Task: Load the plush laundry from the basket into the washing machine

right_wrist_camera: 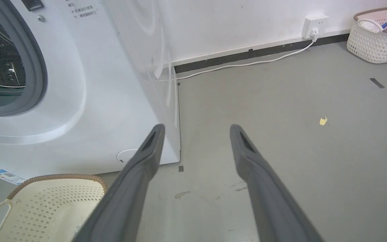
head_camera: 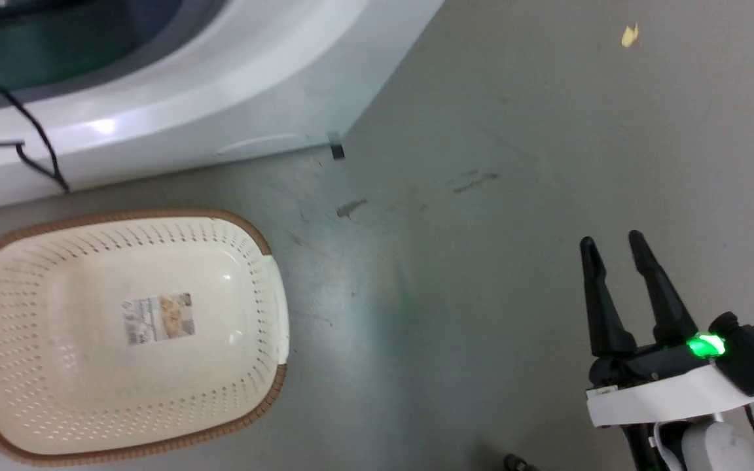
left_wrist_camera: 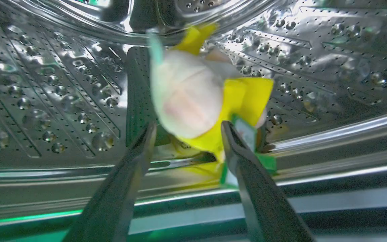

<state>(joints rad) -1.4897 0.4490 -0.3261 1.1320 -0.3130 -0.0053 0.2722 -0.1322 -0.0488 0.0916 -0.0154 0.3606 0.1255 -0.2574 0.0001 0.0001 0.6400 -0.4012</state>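
Observation:
Inside the washing machine's steel perforated drum (left_wrist_camera: 45, 84), the pink doll (left_wrist_camera: 186, 90) with yellow parts and a green tag (left_wrist_camera: 247, 132) shows blurred just beyond my left gripper (left_wrist_camera: 187, 126). The fingers stand wide apart, open, with the doll's lower end between the tips. The orange bun-shaped plush is out of view. The cream basket (head_camera: 89, 392) (right_wrist_camera: 52, 201) sits on the floor before the white washing machine (head_camera: 220, 85) (right_wrist_camera: 79, 84), holding just its label sticker (head_camera: 158, 318). My right gripper (head_camera: 611, 239) (right_wrist_camera: 197, 127) hovers open over bare floor, right of the basket.
A black cable (head_camera: 36, 137) runs across the washer's front. A white woven basket with clothes (right_wrist_camera: 378, 37) stands by the far wall, near a wall socket (right_wrist_camera: 315, 25) with a white cord. A yellow scrap (head_camera: 629, 35) lies on the grey floor.

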